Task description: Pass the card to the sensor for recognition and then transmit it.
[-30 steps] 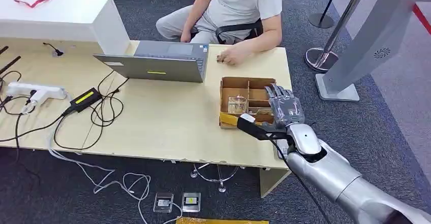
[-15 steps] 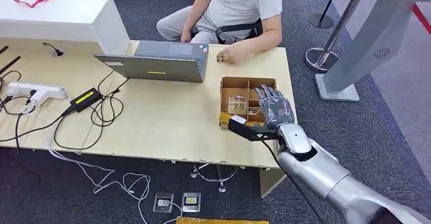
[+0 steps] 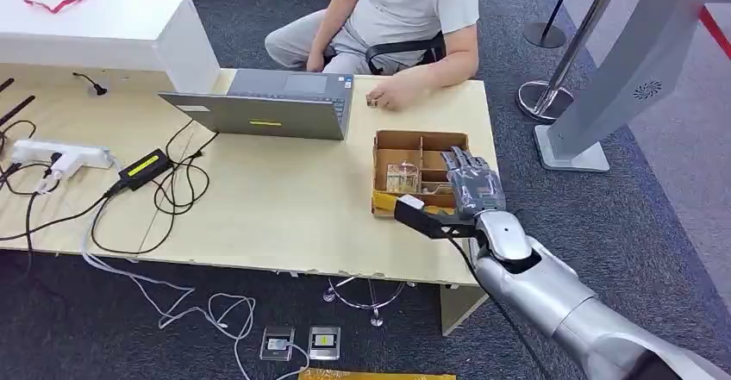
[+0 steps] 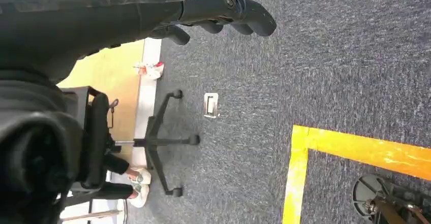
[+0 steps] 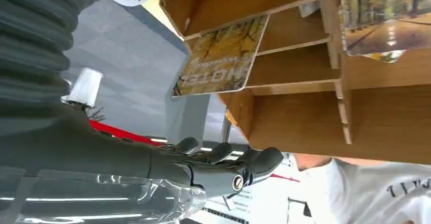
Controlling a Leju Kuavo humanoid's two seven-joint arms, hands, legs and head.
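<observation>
**Right hand over the card box, nothing gripped**

You have the right hand above the right side of the compartmented cardboard box near the right end of the wooden desk. Its fingers lie straight and slightly apart, and you can see nothing between them. In the right wrist view, a hotel card printed with yellow autumn trees leans out of one compartment, its corner past the box's edge; the hand is near it but apart. A second card with a similar tree picture stands in a neighbouring compartment.

Your left hand hangs over grey carpet, dark fingers loosely curled in, holding nothing. A yellow floor line and an office chair base lie below it.

Across the desk a seated person rests one hand on the surface, just beyond the box. A grey laptop stands left of the box; a power strip and tangled cables lie further left.
</observation>
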